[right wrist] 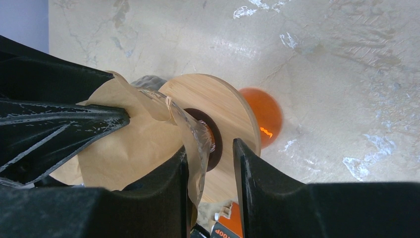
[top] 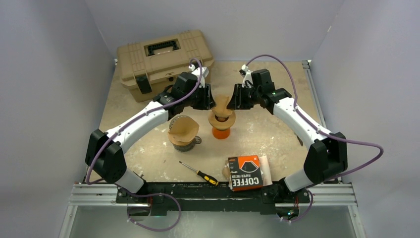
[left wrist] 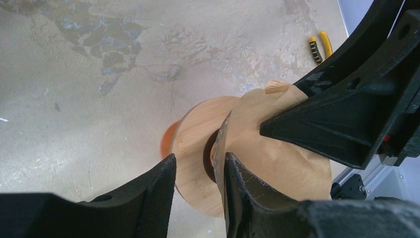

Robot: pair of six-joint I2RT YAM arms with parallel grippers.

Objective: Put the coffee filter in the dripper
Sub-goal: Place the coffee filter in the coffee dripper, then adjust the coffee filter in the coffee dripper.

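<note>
Paper coffee filter point(top: 221, 103), rim inside half-open left gripper point(left wrist: 199, 161); right gripper point(right wrist: 210, 148) likewise

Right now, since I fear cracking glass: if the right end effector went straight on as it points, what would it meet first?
Most likely the dripper: its glass rim sits between the fingers of the right end effector, with the wooden collar just beyond. Depth is unclear.

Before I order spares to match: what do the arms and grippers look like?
The left arm and right arm have white links, black joints, and a purple cable along each. The left gripper and right gripper are black, with tapered fingers.
</note>
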